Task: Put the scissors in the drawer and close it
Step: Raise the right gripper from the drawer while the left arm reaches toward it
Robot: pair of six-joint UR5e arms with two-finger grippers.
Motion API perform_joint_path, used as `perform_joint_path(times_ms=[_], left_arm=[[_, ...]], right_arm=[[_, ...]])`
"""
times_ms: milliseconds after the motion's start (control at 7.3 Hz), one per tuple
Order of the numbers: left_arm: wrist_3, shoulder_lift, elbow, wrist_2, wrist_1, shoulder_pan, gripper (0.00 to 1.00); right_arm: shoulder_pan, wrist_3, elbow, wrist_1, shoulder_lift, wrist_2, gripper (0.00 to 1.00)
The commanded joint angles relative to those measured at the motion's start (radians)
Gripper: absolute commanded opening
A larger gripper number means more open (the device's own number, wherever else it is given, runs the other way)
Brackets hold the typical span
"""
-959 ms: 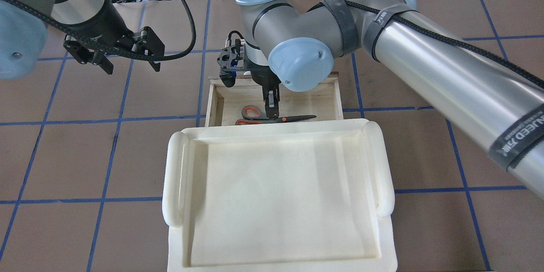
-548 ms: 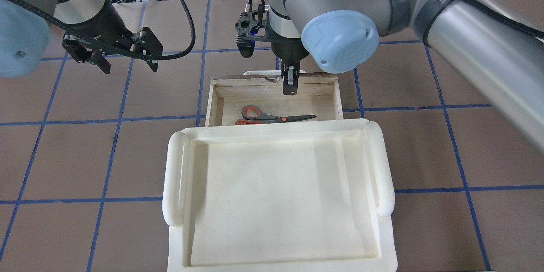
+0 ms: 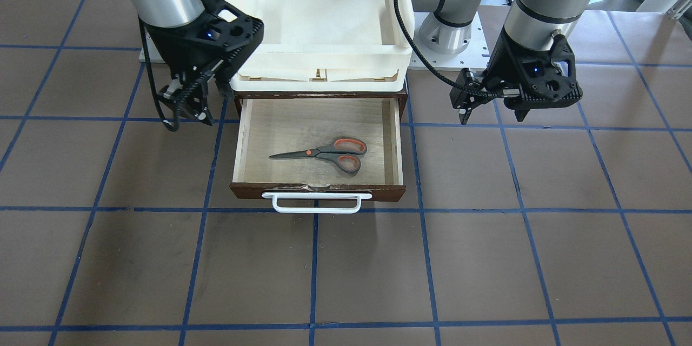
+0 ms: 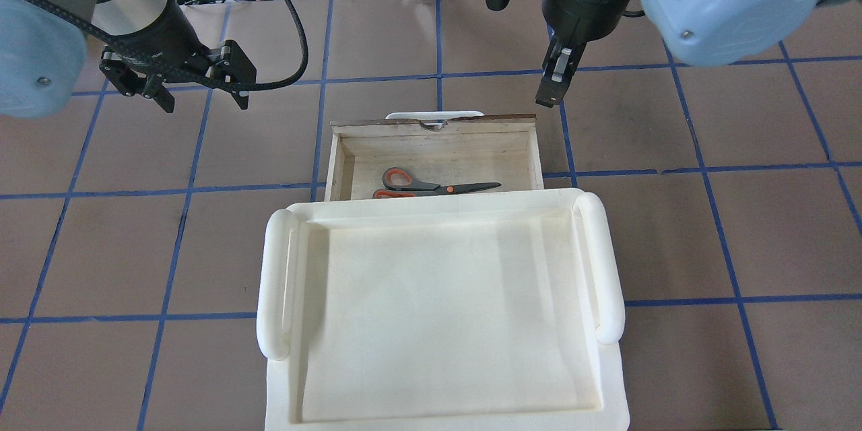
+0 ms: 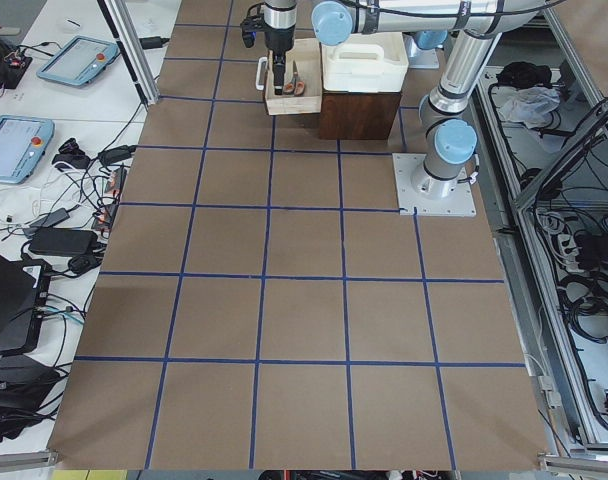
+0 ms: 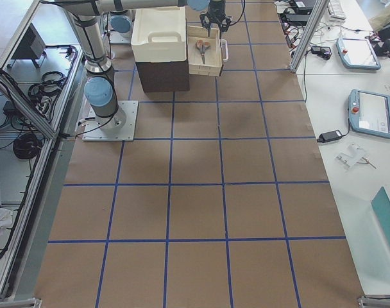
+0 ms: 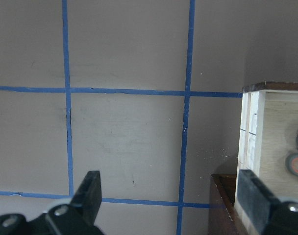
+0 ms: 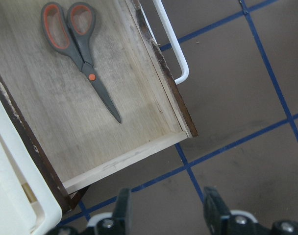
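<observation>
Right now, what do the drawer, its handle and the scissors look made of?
Drawer: seemingly plywood, pale, visible grain; dark brown front. Handle: smooth white bar, plastic or coated metal. Scissors: dark metal blades; matte grey, likely plastic handles, orange-lined.

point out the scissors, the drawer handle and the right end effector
scissors [image 3: 308, 152]: exterior front-facing view, on the orange pivot dot.
drawer handle [image 3: 317, 209]: exterior front-facing view, middle of the white bar.
right end effector [image 8: 167, 205]: right wrist-mounted view, midway between its fingertips.

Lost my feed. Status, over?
Left tool open, right tool open, both empty. Scissors flat inside open drawer. Nothing touching its white handle.
</observation>
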Motion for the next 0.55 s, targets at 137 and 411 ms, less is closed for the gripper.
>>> perform_joint_path(times_ms=[137,411], left_arm=[[0.005,-0.039,0.031,0.017,0.034,0.002,1.0],[-0.015,-0.123,0.141,0.014,0.022,-0.024,1.0]], right_arm=[[-0.097,0.372,-0.001,0.1,-0.069,0.0,0.6],[-0.095,0.668,-0.001,0.131,-0.1,0.032,0.61]])
